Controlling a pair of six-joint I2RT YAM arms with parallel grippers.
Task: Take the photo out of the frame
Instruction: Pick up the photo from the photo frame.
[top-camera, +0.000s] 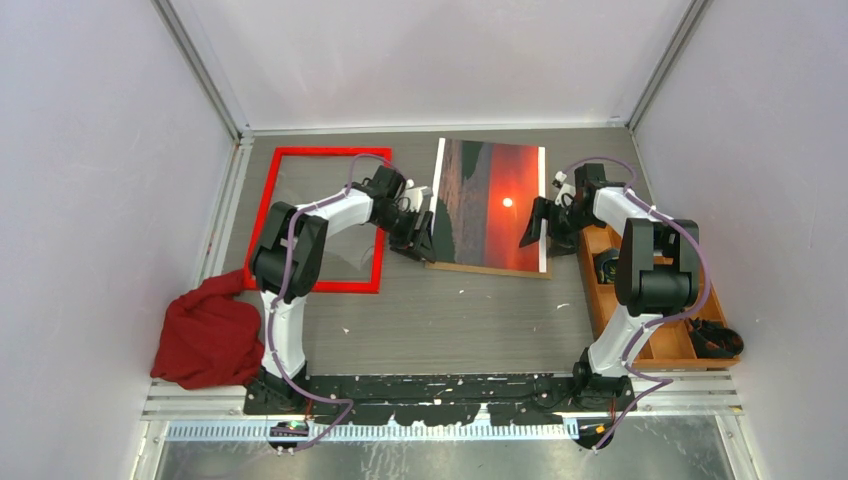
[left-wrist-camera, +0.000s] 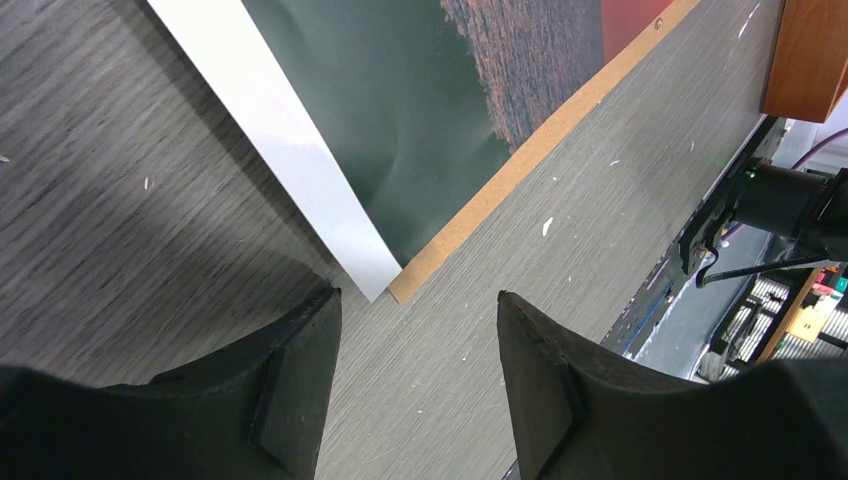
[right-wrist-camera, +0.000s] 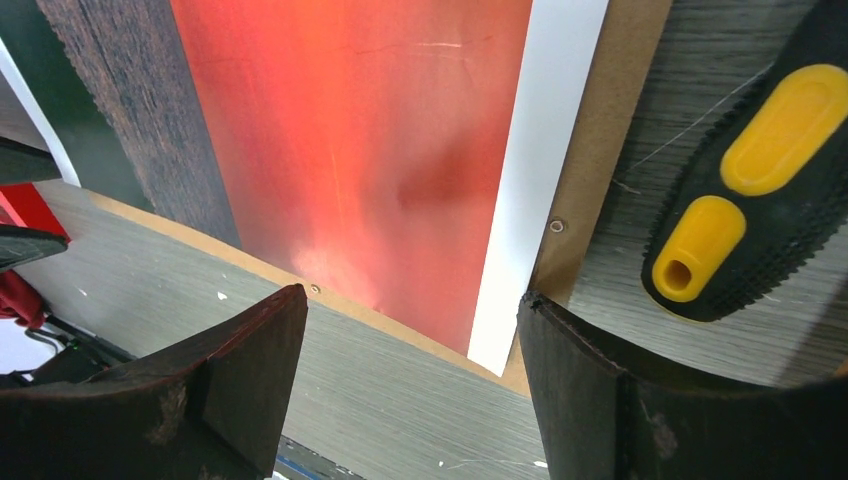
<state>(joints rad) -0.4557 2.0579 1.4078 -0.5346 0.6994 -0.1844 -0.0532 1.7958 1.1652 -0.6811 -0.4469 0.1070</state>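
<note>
Lying flat on a thin brown backing board (top-camera: 495, 269), the large sunset print, the photo (top-camera: 490, 205), is out of the frame and sits mid-bench, a little toward the far side. The bench (top-camera: 450, 320) is grey with a wood grain and flecked with small white specks; plain white walls on aluminium posts close it in on three sides.

The photo's long axis runs roughly from the near edge toward the far wall, slightly skewed. Its white strips lie along the left and right sides, with the dark hills to the left and the red sky with the small sun to the right.

The left hand (top-camera: 420, 243) is at the photo's near-left corner, its jaws apart and empty, with the corner showing between them. The right hand (top-camera: 535, 225) is at the near-right corner, also spread and empty, the corner showing between its fingers.

The thin bright red rectangular frame (top-camera: 320, 152) lies flat to the left, apart from the photo. A crumpled red cloth (top-camera: 205, 335) sits near-left, a wooden compartment tray (top-camera: 665, 345) far right, and a black-and-yellow tool handle (right-wrist-camera: 770, 130) beside the board.
</note>
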